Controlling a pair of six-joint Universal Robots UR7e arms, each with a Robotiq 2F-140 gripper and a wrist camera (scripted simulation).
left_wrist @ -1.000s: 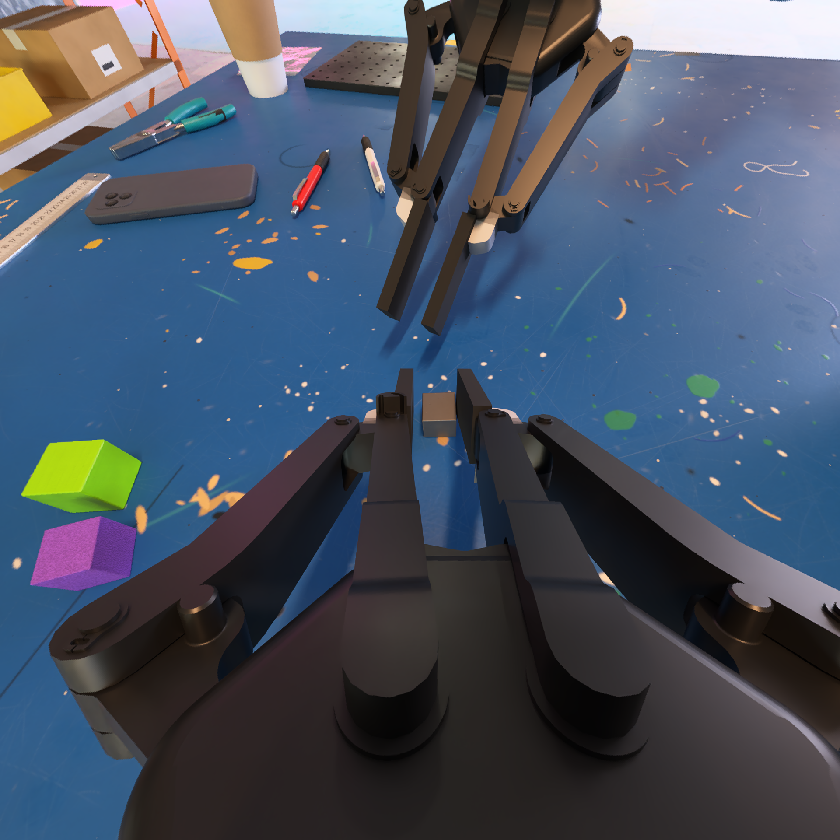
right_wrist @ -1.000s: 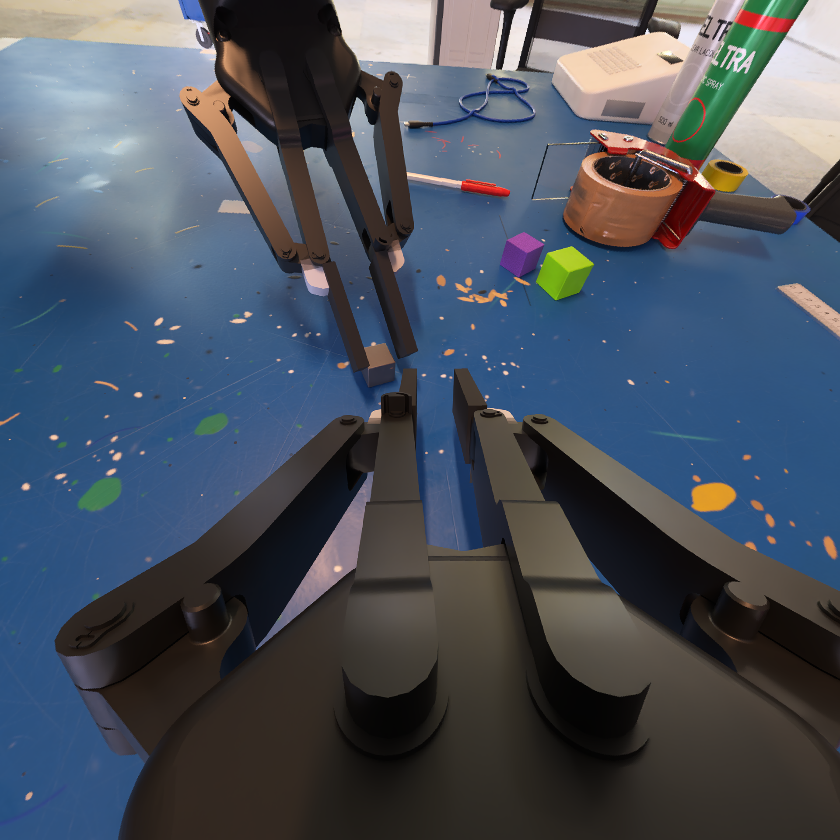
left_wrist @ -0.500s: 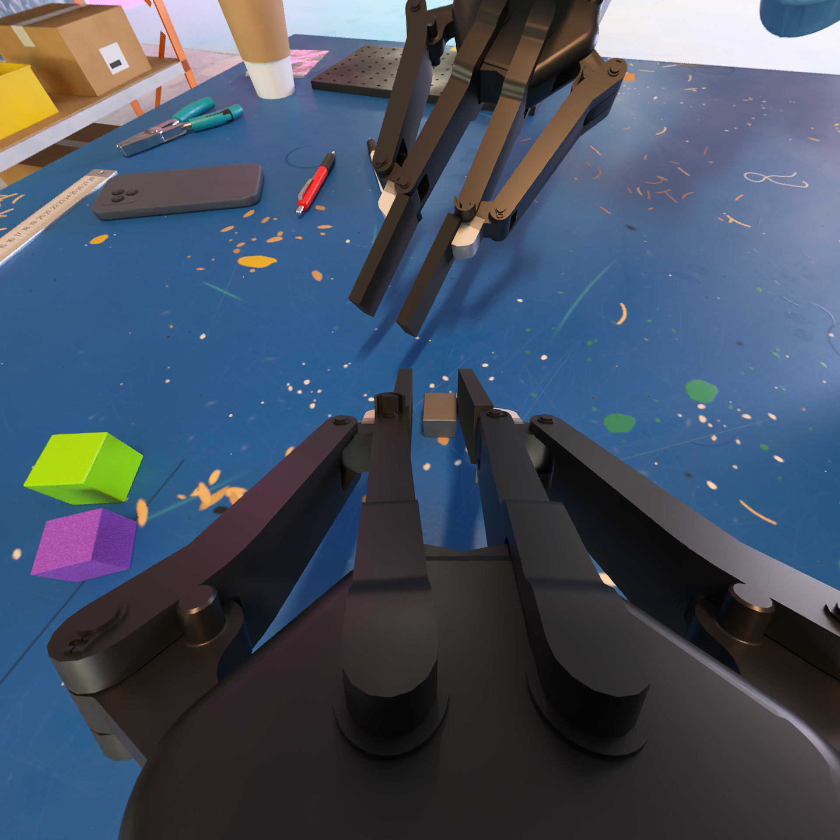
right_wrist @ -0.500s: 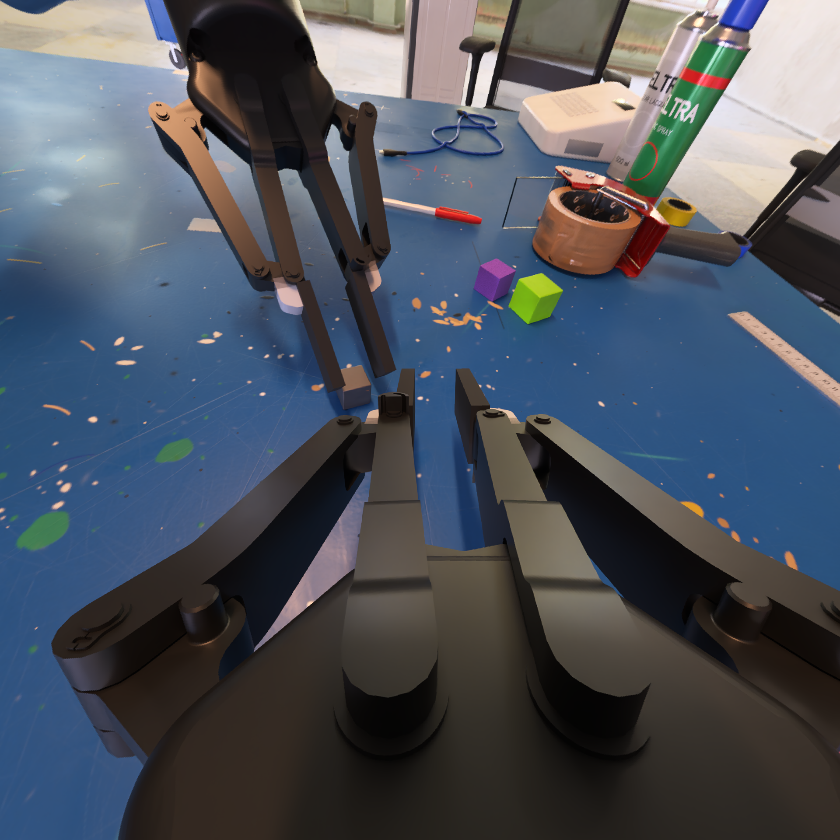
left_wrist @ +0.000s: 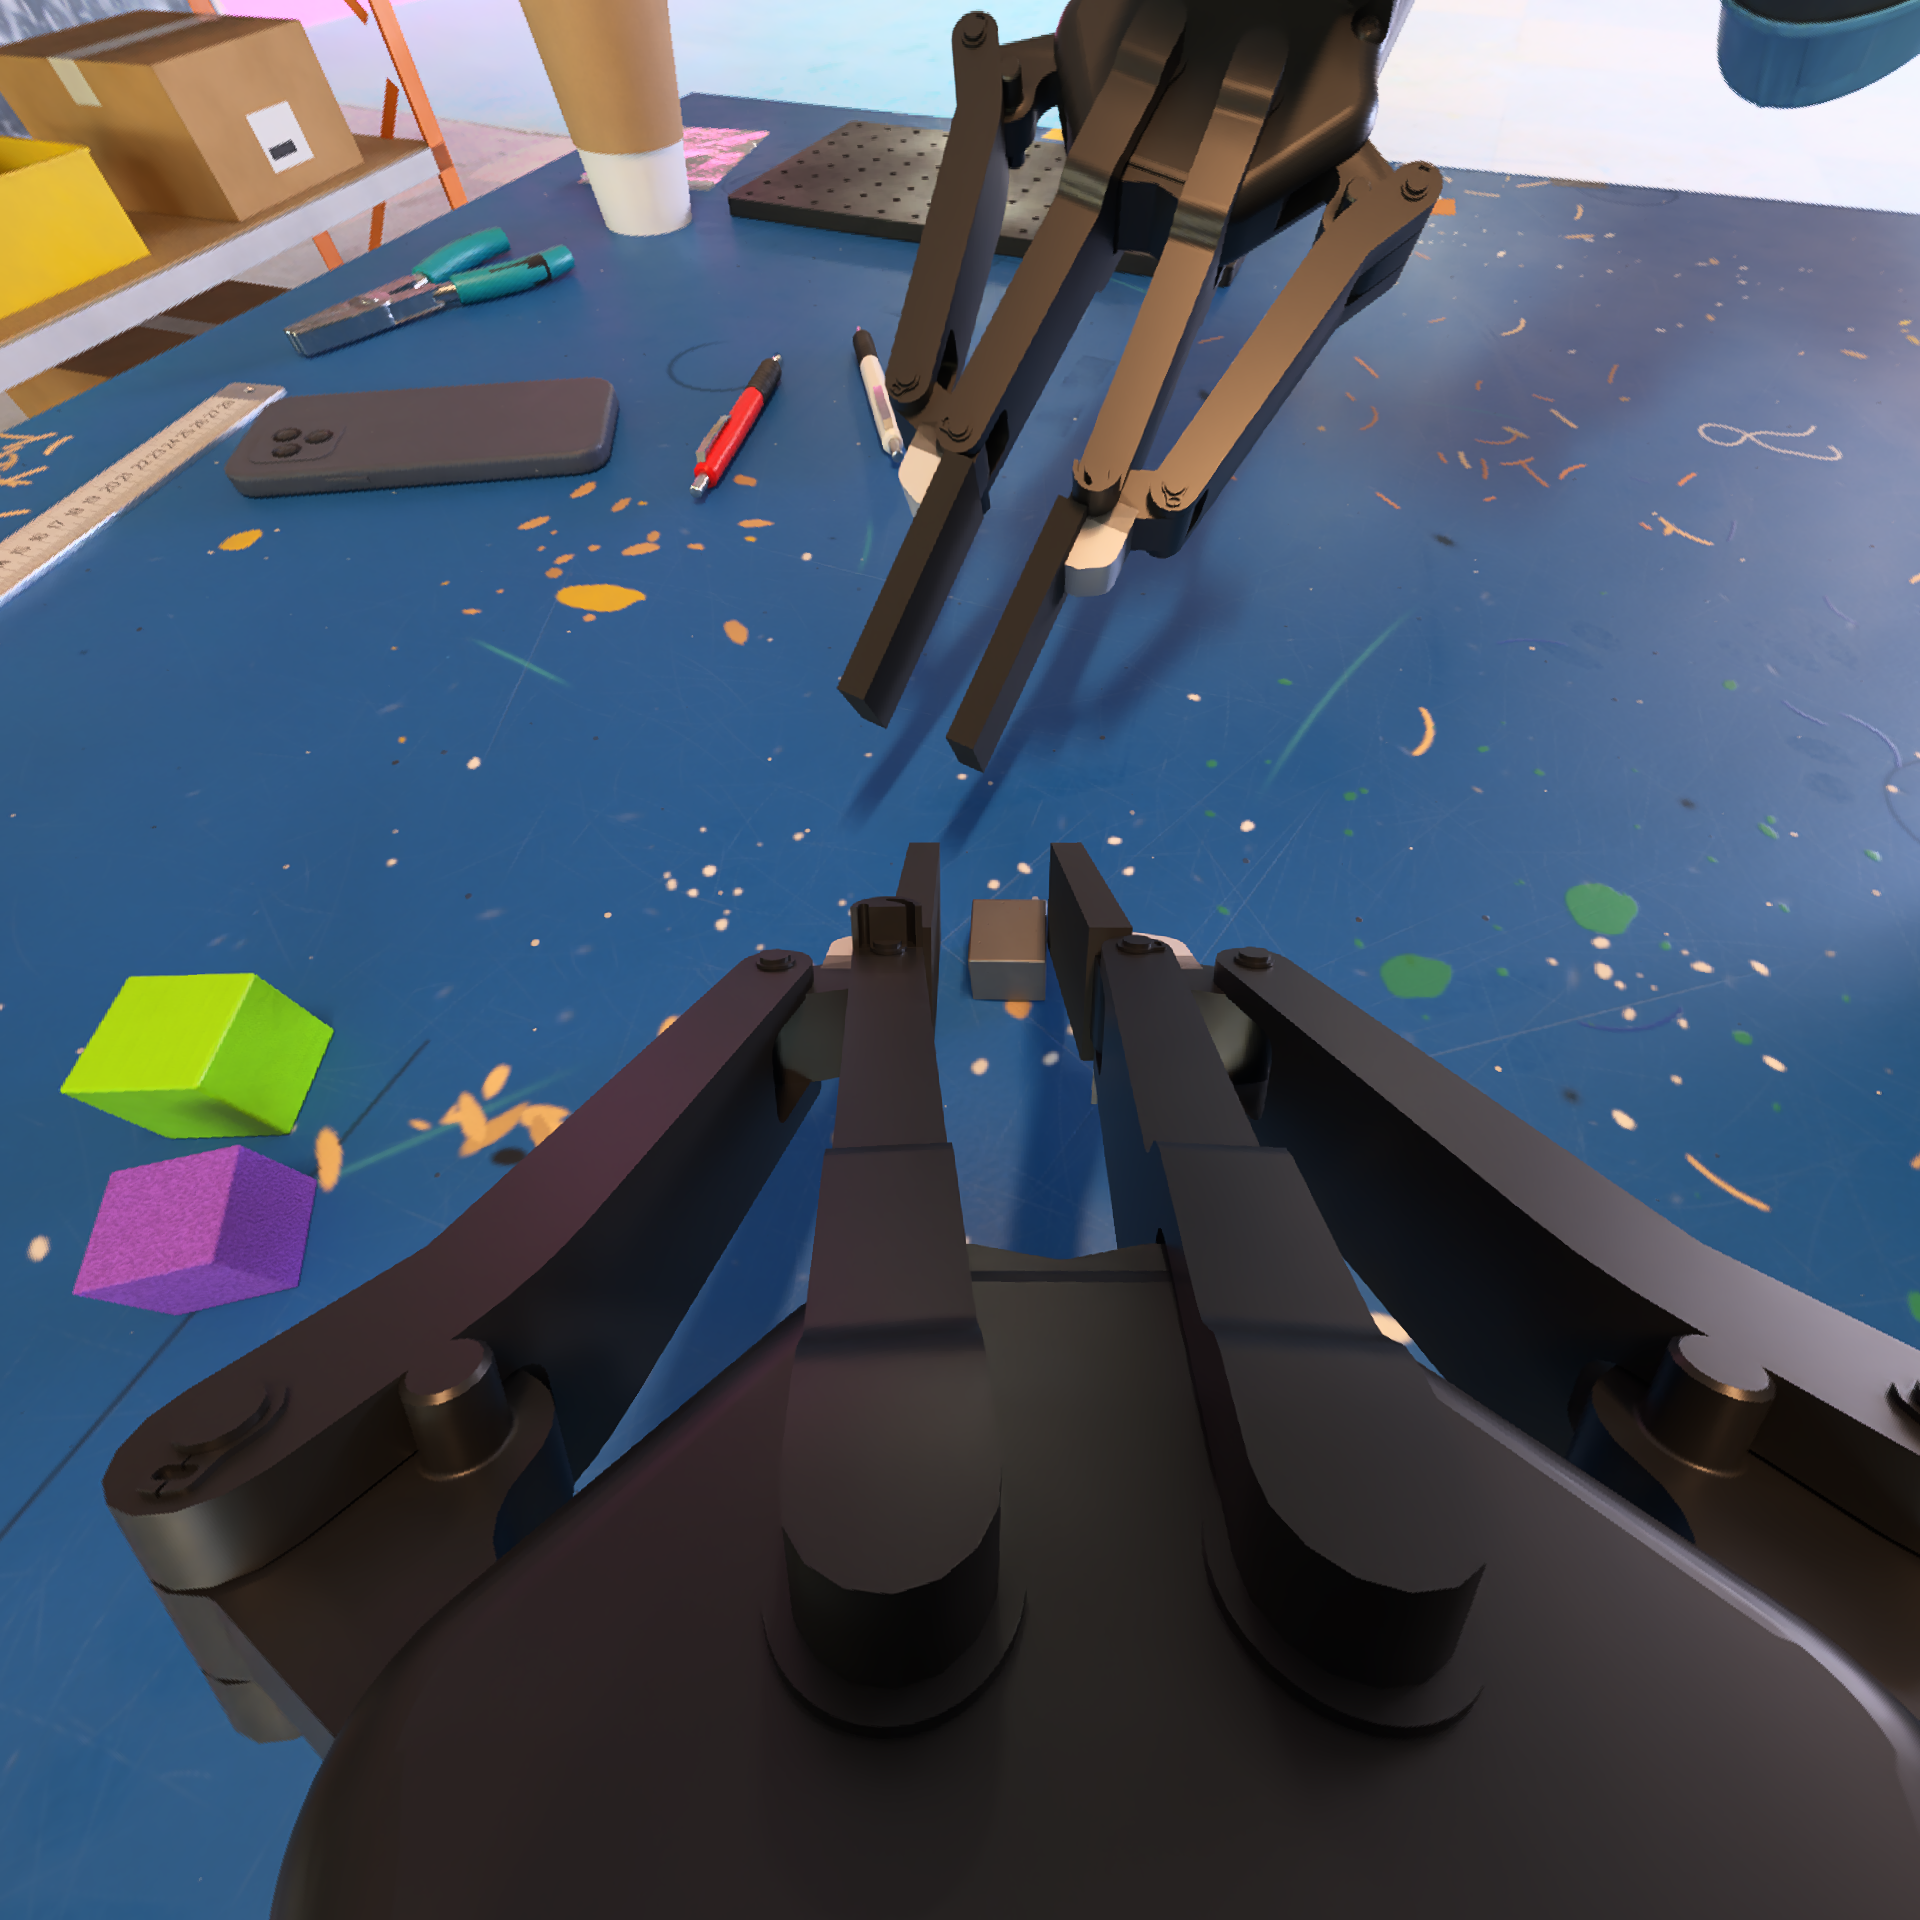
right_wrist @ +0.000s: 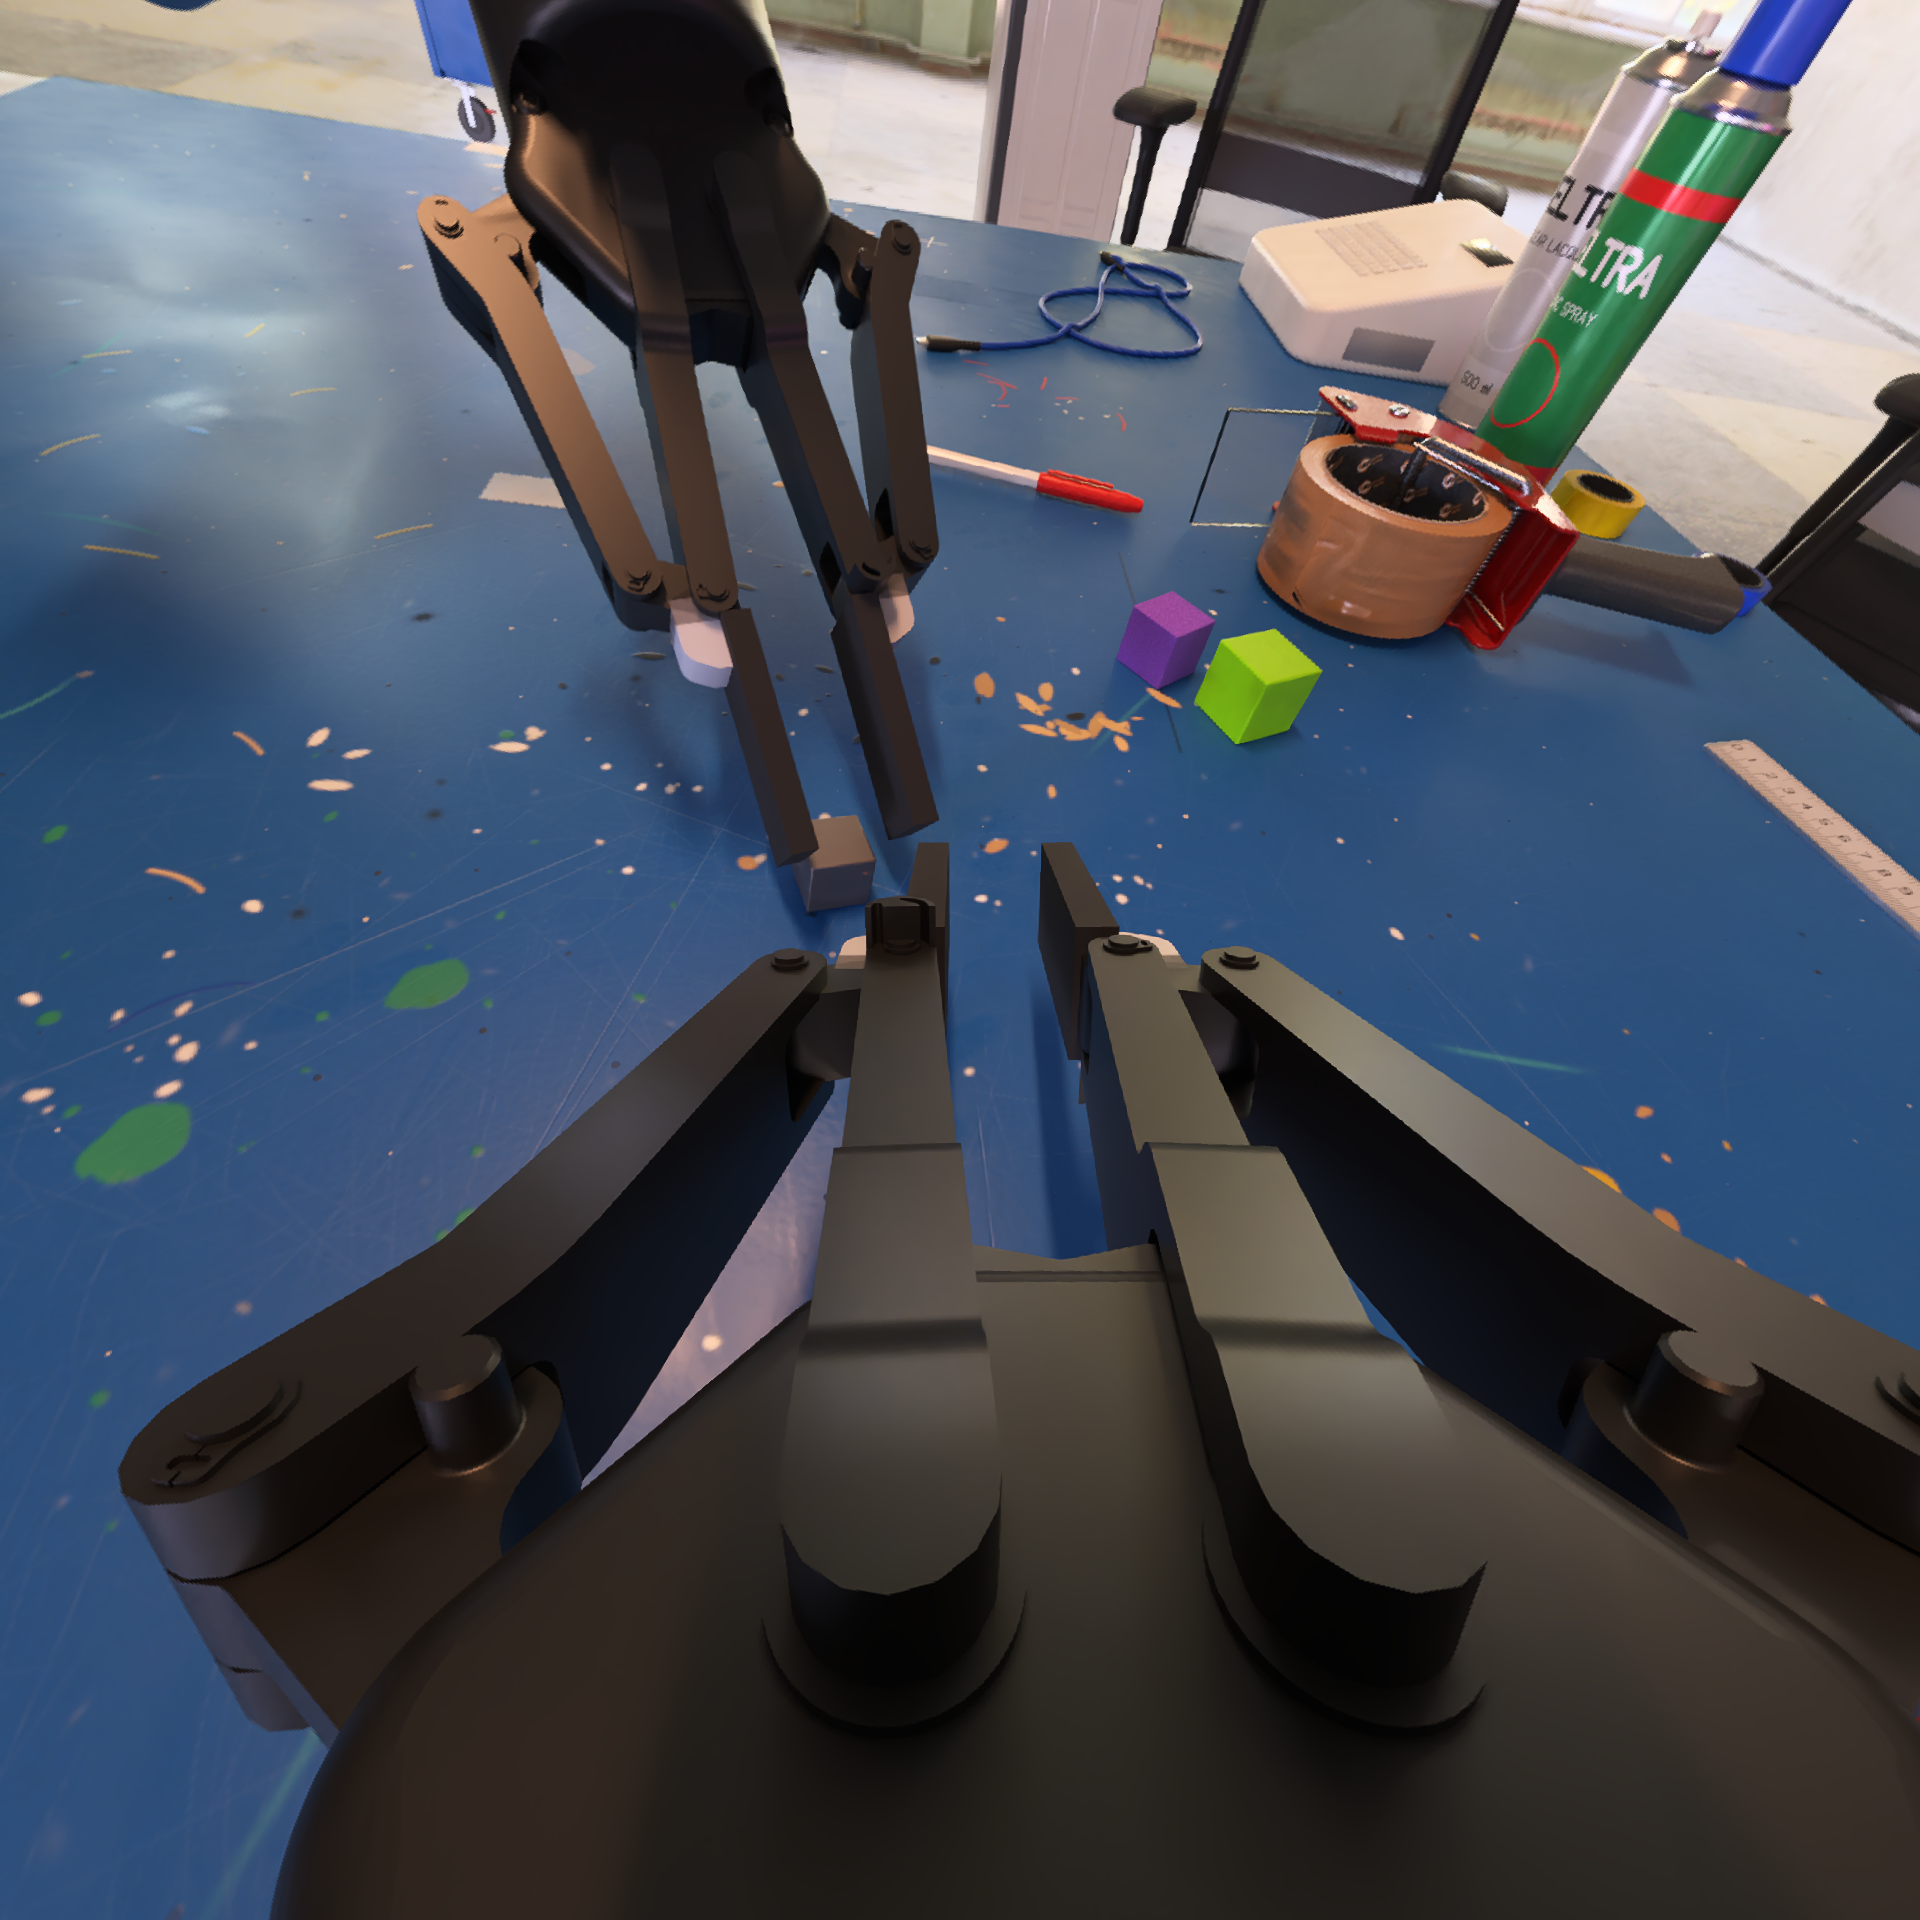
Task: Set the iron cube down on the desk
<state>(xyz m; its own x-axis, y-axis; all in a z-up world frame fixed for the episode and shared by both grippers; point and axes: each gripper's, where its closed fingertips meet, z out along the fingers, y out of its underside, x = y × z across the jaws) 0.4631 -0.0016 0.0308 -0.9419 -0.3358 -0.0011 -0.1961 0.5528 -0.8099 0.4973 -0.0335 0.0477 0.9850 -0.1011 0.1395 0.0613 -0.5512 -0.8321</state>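
The iron cube [left_wrist: 1006,948] is small and grey and rests on the blue desk [left_wrist: 1455,644]. It sits between the fingers of my left gripper [left_wrist: 995,862], which is open slightly wider than the cube. The cube lies against the right finger, and a gap of desk shows on the left finger's side. In the right wrist view the cube [right_wrist: 836,868] stands on the desk at the tips of the left gripper [right_wrist: 854,836]. My right gripper [right_wrist: 992,873] is open and empty, just right of the cube. It also shows in the left wrist view [left_wrist: 925,727], above the desk beyond the cube.
A green cube [left_wrist: 197,1049] and a purple cube [left_wrist: 197,1226] lie left of my left gripper. Farther off are a phone [left_wrist: 421,436], a red pen [left_wrist: 738,421], pliers [left_wrist: 426,291] and a ruler [left_wrist: 114,478]. A tape dispenser [right_wrist: 1392,540] and spray cans [right_wrist: 1642,260] stand at the far right.
The right gripper has swayed a little sideways and stays clear of the cube. The left gripper has drawn back very slightly. The cube still sits between its fingers, whose spacing has grown slightly.
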